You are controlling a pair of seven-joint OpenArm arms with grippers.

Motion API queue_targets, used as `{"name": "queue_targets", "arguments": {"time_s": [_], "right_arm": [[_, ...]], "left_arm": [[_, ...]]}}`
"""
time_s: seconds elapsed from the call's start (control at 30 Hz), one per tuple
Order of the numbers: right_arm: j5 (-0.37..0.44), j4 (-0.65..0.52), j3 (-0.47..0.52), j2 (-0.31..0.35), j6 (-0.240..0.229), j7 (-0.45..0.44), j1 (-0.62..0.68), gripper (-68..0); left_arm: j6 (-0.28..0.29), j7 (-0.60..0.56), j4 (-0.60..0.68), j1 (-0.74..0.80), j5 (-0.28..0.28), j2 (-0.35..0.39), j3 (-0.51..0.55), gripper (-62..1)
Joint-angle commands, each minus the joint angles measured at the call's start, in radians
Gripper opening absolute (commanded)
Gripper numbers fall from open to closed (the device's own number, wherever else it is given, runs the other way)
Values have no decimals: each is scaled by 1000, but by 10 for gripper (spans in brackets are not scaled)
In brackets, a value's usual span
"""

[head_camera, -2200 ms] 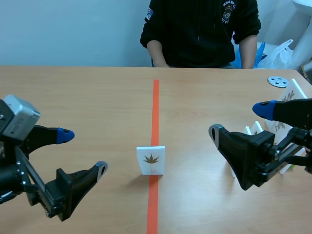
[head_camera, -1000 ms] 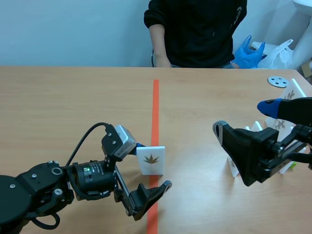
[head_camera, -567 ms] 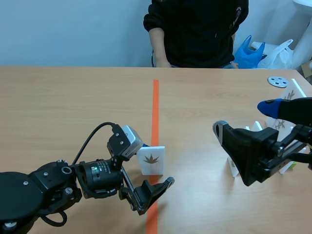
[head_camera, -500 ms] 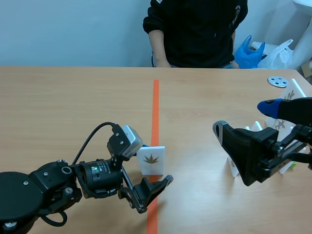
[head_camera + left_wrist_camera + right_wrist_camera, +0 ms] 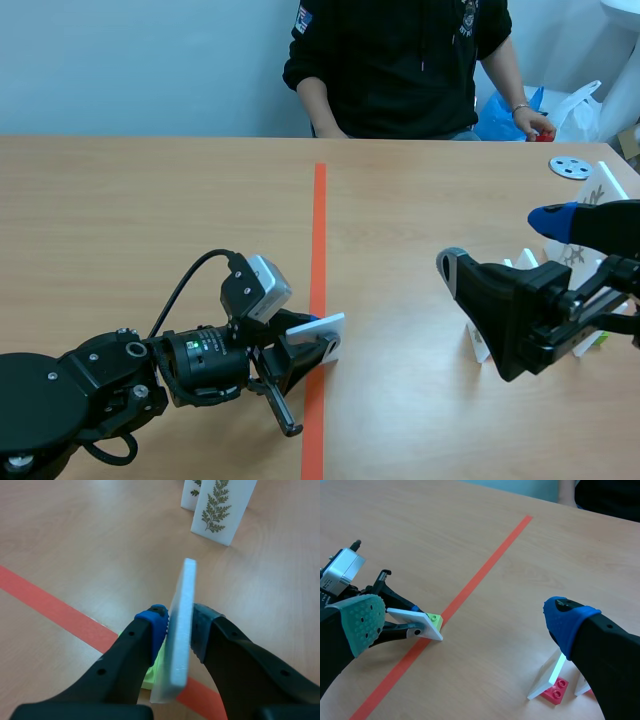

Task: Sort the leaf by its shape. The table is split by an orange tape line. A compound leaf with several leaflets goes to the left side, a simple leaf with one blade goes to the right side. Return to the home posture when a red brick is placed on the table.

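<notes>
On the desk [image 5: 150, 200], the right gripper [image 5: 495, 243] is held wide at 3 o'clock, while at 6 o'clock over the orange tape line [image 5: 318, 220] the left gripper [image 5: 180, 624] is now closed on the leaf card [image 5: 322, 325], tipped from upright to nearly flat, so carrying is judged next.

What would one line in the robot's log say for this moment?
left gripper: shut on leaf card | leaf card: tilted, at the orange tape line | right gripper: open, on the right side | sorted: not yet
</notes>
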State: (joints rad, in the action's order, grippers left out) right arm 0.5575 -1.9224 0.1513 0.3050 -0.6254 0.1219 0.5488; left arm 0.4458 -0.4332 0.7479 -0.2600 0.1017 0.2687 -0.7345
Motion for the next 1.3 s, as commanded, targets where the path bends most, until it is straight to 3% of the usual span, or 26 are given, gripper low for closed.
{"name": "queue_targets", "arguments": {"time_s": [0.0, 0.23, 0.4, 0.5, 0.6, 0.8, 0.9, 1.1, 1.27], "right_arm": [[8, -1, 7, 2, 1, -12, -8, 4], [8, -1, 7, -1, 1, -12, -8, 4], [8, -1, 7, -1, 1, -12, -8, 4], [8, -1, 7, 0, 1, -12, -8, 4], [8, -1, 7, 0, 1, -13, -9, 4], [8, -1, 7, 0, 1, -13, -9, 4], [8, -1, 8, 0, 1, -13, -9, 4], [8, -1, 8, 0, 1, -13, -9, 4], [8, -1, 8, 0, 1, -13, -9, 4]], "left_arm": [[2, -5, 23, 0, 10, -2, 4, -507], [2, 10, 27, -1, 29, 5, 5, -550], [3, 34, 123, -1, 162, 58, 47, -550], [3, 94, 203, -1, 251, 100, 113, -550], [2, 149, 256, -1, 305, 134, 198, -550], [-86, 235, 264, 0, 337, 172, 386, -549], [-124, 282, 263, 0, 395, 196, 445, -549], [-196, 303, 223, 0, 462, 233, 497, -549], [-203, 292, 138, 0, 468, 230, 500, -550]]}}
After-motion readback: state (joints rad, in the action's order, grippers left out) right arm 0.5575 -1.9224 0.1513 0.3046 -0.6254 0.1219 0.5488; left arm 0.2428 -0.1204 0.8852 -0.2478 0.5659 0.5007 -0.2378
